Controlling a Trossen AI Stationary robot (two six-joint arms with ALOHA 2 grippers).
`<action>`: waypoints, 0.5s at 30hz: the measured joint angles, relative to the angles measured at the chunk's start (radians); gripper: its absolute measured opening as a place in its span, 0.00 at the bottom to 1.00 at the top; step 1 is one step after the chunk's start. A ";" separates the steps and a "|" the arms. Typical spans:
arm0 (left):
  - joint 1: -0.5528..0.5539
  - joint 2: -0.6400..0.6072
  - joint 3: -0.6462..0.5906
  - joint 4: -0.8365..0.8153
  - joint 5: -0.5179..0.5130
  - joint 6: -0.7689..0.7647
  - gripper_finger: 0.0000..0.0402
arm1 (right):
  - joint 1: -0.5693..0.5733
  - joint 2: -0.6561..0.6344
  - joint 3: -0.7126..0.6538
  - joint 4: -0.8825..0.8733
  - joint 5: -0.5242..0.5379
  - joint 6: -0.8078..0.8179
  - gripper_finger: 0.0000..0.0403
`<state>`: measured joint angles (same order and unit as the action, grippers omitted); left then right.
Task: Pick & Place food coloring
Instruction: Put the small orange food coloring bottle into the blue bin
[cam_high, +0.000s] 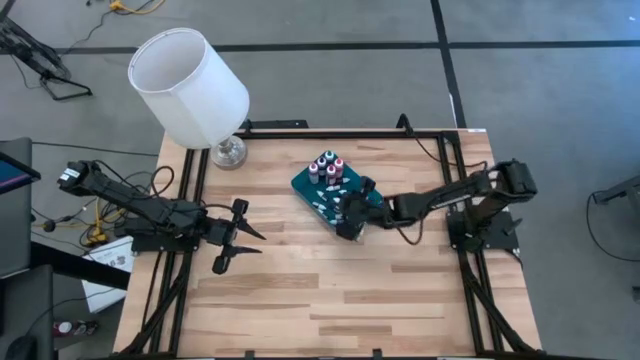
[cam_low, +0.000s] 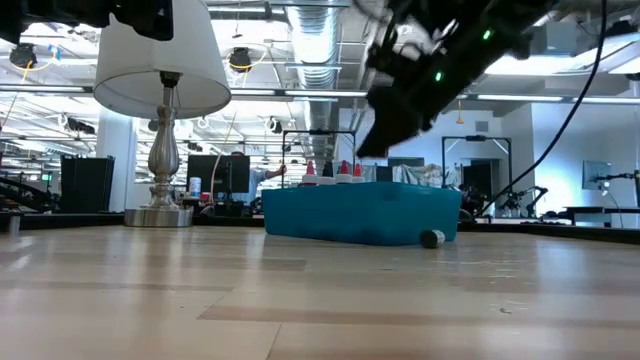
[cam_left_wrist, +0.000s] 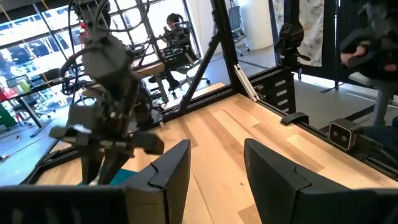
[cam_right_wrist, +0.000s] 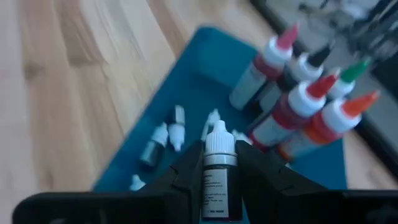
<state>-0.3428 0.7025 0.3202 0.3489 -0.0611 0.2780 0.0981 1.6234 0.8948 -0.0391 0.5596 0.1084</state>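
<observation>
A teal tray (cam_high: 300, 183) lies at the table's far middle. Several upright dropper bottles with coloured pointed caps (cam_right_wrist: 298, 102) stand at its far end, and small white-capped bottles (cam_right_wrist: 163, 138) lie on its floor. My right gripper (cam_right_wrist: 219, 158) hangs above the tray's near part (cam_high: 349, 222), shut on one small dark food coloring bottle (cam_right_wrist: 219, 177). In the low view another small bottle (cam_low: 432, 238) lies on the table against the tray's wall (cam_low: 350, 215). My left gripper (cam_high: 235, 236) waits open at the table's left, holding nothing. My right gripper pinches the small bottle's dark body (cam_right_wrist: 217, 190) between its two fingers (cam_right_wrist: 186, 177), one on each side. The bottle lies along the fingers, its white cap (cam_right_wrist: 220, 142) sticking out past their tips. The fingers slant down from the table's right, and the bottle is clear of the tray.
A table lamp with a white shade (cam_high: 190, 85) stands at the far left corner on a silver base (cam_high: 228, 152). Black frame rails (cam_high: 190, 200) run along the table's left, far and right edges. Bare wood lies between the tray and the near edge.
</observation>
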 joint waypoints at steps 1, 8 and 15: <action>0.000 0.000 0.000 0.000 -0.001 -0.004 0.36 | -0.015 0.011 0.000 -0.002 -0.014 0.004 0.20; 0.000 0.000 0.000 0.000 -0.003 -0.046 0.36 | -0.061 0.039 0.000 0.004 -0.048 0.005 0.21; 0.000 0.028 0.000 0.008 -0.004 -0.065 0.36 | -0.061 0.038 0.000 0.002 -0.048 0.005 0.21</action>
<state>-0.3430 0.7305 0.3206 0.3571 -0.0647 0.2134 0.0372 1.6615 0.8948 -0.0376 0.5114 0.1139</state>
